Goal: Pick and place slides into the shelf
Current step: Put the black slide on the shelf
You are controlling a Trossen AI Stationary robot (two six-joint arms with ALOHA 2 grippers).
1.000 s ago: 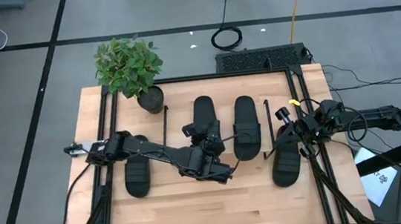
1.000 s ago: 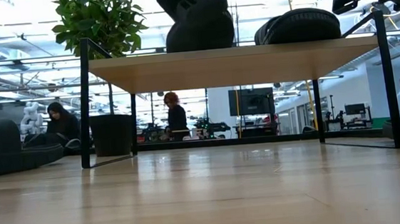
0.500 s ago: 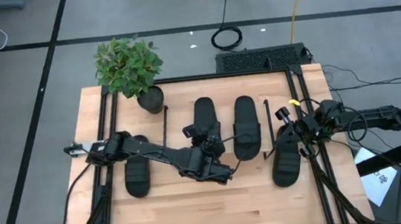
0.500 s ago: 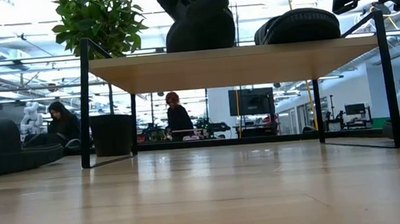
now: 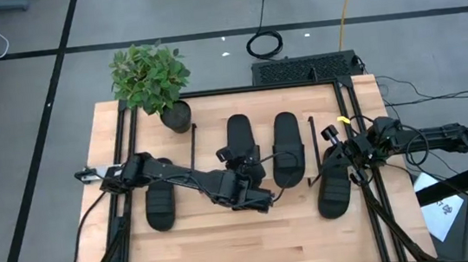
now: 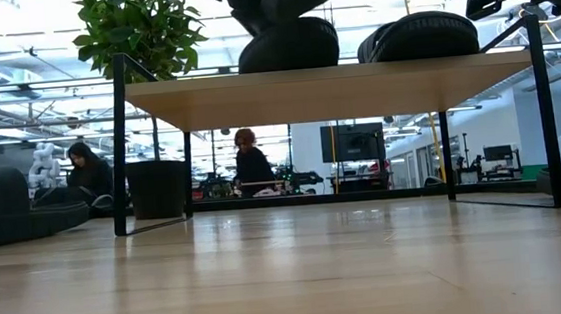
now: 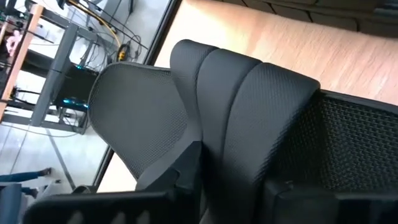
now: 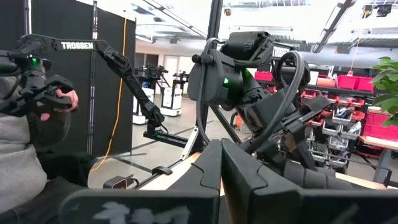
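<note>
Two slides (image 5: 241,143) (image 5: 287,147) resting side by side on the shelf (image 6: 331,91); two more (image 5: 159,200) (image 5: 334,186) on the tabletop (image 5: 228,241), one at each end of the shelf. Roughly half done. Left gripper (image 5: 245,166) at the near end of the left shelf slide, apparently just above it; fingers open, whether moving impossible to tell. Right gripper (image 5: 349,149) over the right tabletop slide, fingers shut.

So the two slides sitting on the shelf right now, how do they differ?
The left-hand slide has the left gripper right over its near end; the right-hand slide has no gripper at it. In the high view the left-hand slide reaches slightly farther toward the plant side of the shelf than the right-hand slide. Both are black with ribbed straps, lying flat, side by side, pointing the same way.
</note>
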